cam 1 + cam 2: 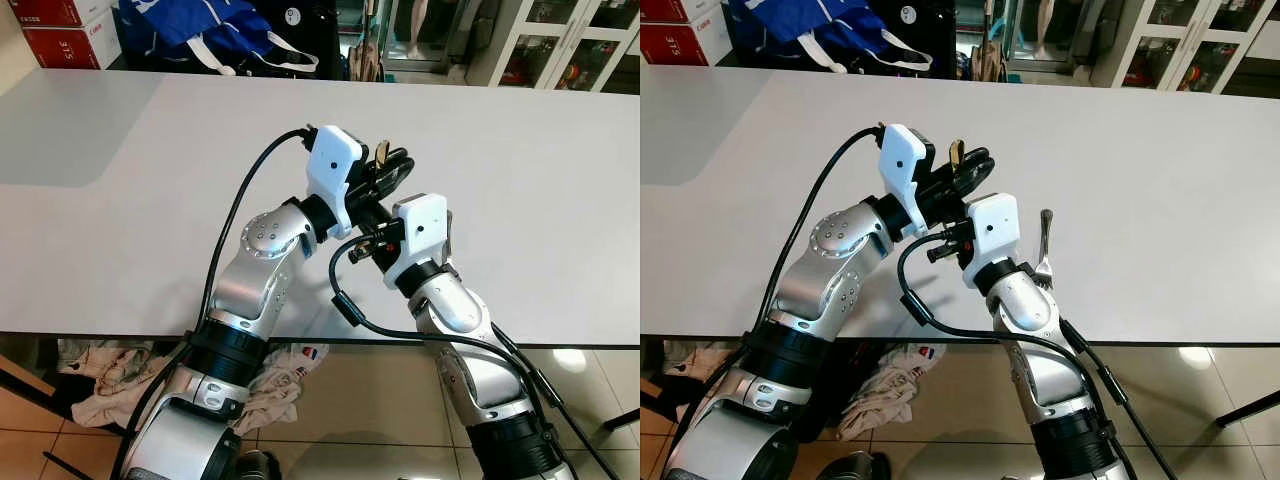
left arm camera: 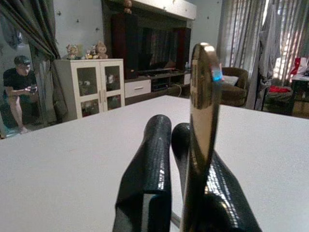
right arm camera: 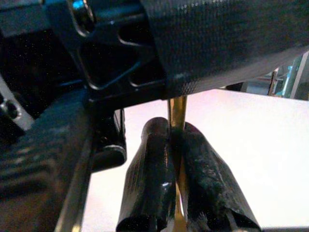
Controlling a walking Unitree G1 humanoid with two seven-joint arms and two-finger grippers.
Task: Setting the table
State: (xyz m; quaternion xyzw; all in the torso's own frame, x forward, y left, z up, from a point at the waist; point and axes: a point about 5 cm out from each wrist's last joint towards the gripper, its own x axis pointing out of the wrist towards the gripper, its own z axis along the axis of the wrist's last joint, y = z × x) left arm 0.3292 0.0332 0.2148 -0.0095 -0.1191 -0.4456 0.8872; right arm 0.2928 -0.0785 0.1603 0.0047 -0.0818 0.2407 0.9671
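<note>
Above the large white rectangular table (image 1: 520,200), both claws met near its middle. Left gripper (image 1: 392,168) was clenched on a slim gold metal utensil handle (image 2: 203,116) that stuck up past its black fingers (image 2: 149,164). Right gripper (image 3: 176,140), just below the left one, pinched the same gold piece. A silver metal fork (image 1: 1045,245) lay flat on the table just right of the right wrist.

Both head eyes look down on the white table (image 1: 520,200); both wrist cameras sight closely along black fingers (image 2: 149,169).
</note>
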